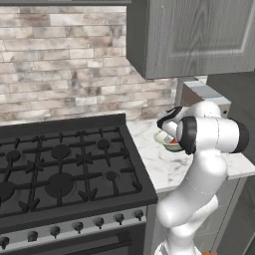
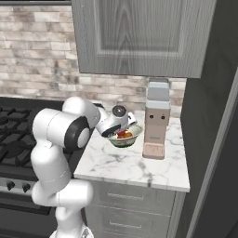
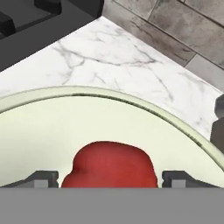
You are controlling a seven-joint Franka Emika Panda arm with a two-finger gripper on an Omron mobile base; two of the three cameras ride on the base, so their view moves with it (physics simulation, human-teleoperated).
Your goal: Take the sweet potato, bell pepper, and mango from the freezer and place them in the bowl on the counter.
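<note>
The bell pepper [image 3: 109, 164] lies red and lumpy low inside the pale cream-green bowl [image 3: 131, 105], between my two dark fingertips [image 3: 41, 177]. My gripper [image 3: 110, 177] is open, with a thin gap on each side of the pepper. From the base, the bowl [image 2: 131, 139] stands on the white marble counter [image 2: 139, 162], and my hand reaches down into it. There, red and orange bits [image 2: 123, 135] show inside it; I cannot tell which fruit the orange one is. The bowl [image 1: 162, 139] peeks out behind my arm.
A black gas stove [image 1: 60, 164] borders the counter's left side. A tall beige machine [image 2: 156, 123] stands just right of the bowl. Grey wall cabinets [image 2: 139, 37] hang overhead. A tall dark appliance side [image 2: 209, 139] closes off the right.
</note>
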